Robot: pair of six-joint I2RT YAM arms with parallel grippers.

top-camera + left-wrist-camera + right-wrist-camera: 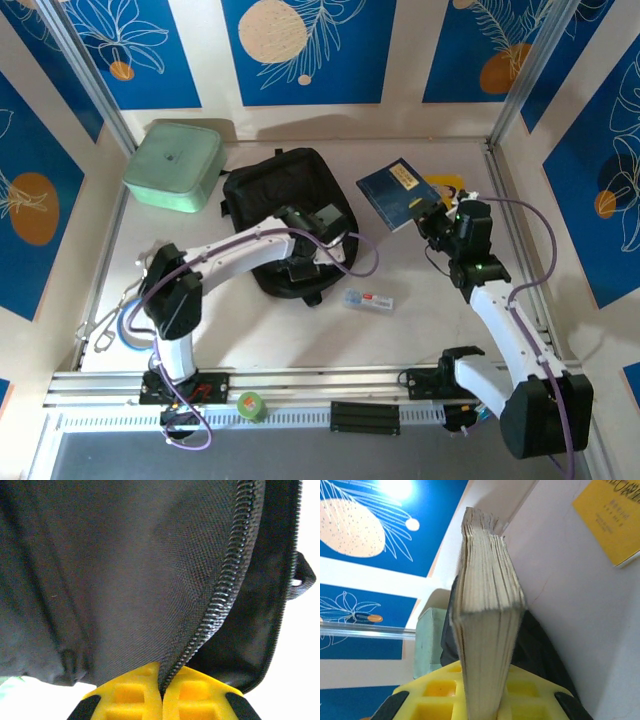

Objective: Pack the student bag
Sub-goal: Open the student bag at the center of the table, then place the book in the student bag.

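Observation:
The student bag (275,195) is a black fabric backpack lying at the table's middle back. My left gripper (303,258) is shut on its near side. In the left wrist view the yellow jaws (162,692) are shut on the bag's flap (125,570), right along the zipper teeth (225,595), and the flap is lifted off the dark opening (250,640). My right gripper (436,222) is shut on a blue-covered book (398,192), held up to the right of the bag. The right wrist view shows the book's page edge (487,625) standing upright between the jaws (490,707).
A mint-green lidded box (172,165) stands at the back left, close to the bag. A small clear packet (368,299) lies in front of the bag. A yellow booklet (615,515) lies behind the held book. A green tape roll (250,405) sits on the front rail.

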